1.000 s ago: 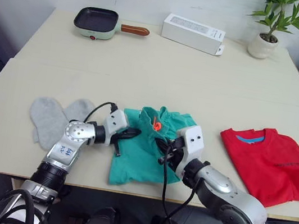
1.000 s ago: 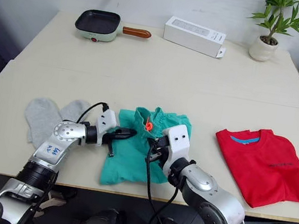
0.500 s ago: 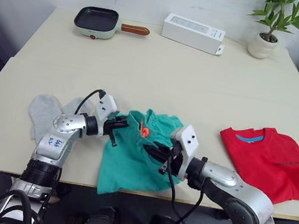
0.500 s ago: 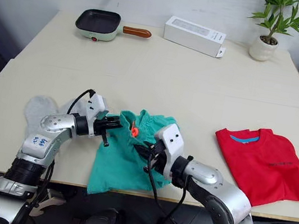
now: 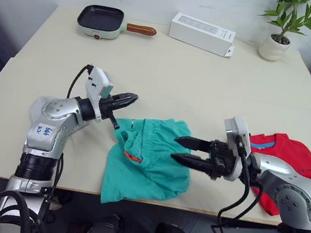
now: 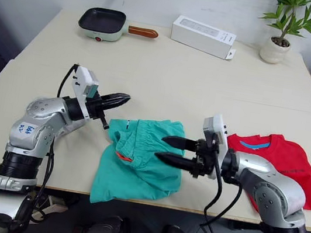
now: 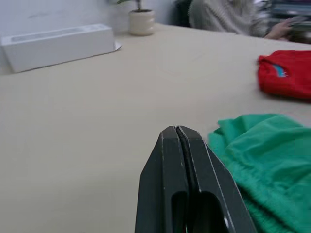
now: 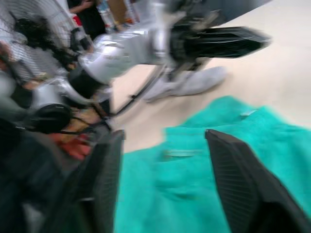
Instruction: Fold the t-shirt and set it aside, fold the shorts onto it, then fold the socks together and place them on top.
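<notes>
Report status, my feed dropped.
Left gripper shut, empty. Right gripper open, over shorts. Shorts crumpled, released; t-shirt folded aside.

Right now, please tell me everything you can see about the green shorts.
The shorts are teal-green soft cloth, lying crumpled and partly folded at the table's near edge. A gathered waistband and small orange tag show. Neither gripper touches them: the left gripper is shut above-left, the right gripper open just beside them.
</notes>
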### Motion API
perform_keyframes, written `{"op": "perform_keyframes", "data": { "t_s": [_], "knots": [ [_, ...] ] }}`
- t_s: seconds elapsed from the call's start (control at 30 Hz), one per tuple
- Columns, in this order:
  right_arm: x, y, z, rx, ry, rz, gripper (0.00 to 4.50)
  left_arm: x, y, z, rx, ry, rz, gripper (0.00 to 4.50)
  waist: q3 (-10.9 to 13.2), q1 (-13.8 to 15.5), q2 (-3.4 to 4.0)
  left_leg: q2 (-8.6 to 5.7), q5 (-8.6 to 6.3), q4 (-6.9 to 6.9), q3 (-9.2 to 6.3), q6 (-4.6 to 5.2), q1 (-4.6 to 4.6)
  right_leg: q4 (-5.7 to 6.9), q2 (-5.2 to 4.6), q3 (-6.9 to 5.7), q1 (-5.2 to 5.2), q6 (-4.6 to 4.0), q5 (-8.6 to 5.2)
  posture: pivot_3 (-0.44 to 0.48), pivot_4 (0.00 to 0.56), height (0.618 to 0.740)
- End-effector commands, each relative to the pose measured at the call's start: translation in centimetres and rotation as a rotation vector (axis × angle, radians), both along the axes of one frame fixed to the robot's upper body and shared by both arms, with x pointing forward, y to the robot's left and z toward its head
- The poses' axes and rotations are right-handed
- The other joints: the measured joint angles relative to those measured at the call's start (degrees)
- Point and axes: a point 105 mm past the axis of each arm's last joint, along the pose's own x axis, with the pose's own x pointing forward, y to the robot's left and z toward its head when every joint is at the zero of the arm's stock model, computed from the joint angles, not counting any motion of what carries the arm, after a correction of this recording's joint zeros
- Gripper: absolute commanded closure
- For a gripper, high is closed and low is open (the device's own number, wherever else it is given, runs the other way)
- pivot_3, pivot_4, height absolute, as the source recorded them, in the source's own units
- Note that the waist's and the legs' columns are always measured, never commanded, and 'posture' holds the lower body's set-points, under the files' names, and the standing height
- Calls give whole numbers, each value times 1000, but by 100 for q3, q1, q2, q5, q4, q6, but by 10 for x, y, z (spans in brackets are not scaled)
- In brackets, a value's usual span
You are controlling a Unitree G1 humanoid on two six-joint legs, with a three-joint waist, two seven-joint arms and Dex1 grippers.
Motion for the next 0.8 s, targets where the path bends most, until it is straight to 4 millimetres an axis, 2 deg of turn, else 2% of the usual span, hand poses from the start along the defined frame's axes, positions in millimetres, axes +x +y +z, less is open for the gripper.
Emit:
{"op": "perform_keyframes", "data": {
  "t_s": [0.03, 0.17, 0.23, 0.33, 0.47, 0.53, 0.67, 0.8],
  "knots": [
    [21, 2, -21, -117, -200, -10, 3026, -26, -30, -5, 35, -29, -197, 4500, 0, -6, 0, 0, 1, 1, 3, -2, 1, 4, 7, -6, 1, 0, 0, 0, 150, 740],
    [35, 8, -39, -138, -282, 19, 4478, -34, -47, -41, 119, 11, -247, 4500, 1, -12, 0, -4, 7, 9, 28, 6, 6, 9, 37, -11, 0, 7, 4, 0, 150, 740],
    [42, 10, -46, -127, -287, 21, 4478, -37, -47, -63, 215, 35, -245, 4500, 2, -20, 0, -3, 10, 13, 29, 9, 6, 8, 39, -8, -1, 12, 6, 0, 150, 740],
    [49, 13, -59, -160, -307, 51, 4478, -40, -47, -82, 227, 97, -204, 4500, 5, -21, 4, -2, 11, 15, 25, 10, 7, 7, 36, -5, -2, 11, 6, 0, 150, 740],
    [69, 18, -67, -137, -276, 12, 4478, -48, -36, -122, 366, 138, -165, 4500, 7, -32, 8, -1, 12, 14, 17, 7, 11, 12, 0, -2, -1, 9, 7, 0, 150, 740],
    [83, 16, -67, -117, -254, -56, 4478, -51, -33, -127, 358, 163, -151, 4500, 5, -36, 11, -1, 14, 11, 14, 3, 14, 14, -2, -1, 1, 7, 7, 0, 150, 740],
    [124, -3, -67, -82, -195, -334, 4478, -55, -22, -133, 356, 181, -133, 4500, 4, -83, 14, -2, 17, 12, 10, -2, 18, 21, -6, 1, 5, 4, 7, 0, 150, 740],
    [132, -14, -57, -27, -199, -386, 4478, -49, -20, -122, 299, 148, -117, 4500, 4, -159, 15, -1, 19, 6, 1, -9, 24, 26, -8, 11, 10, -2, 4, 0, 150, 740]
  ]
}}
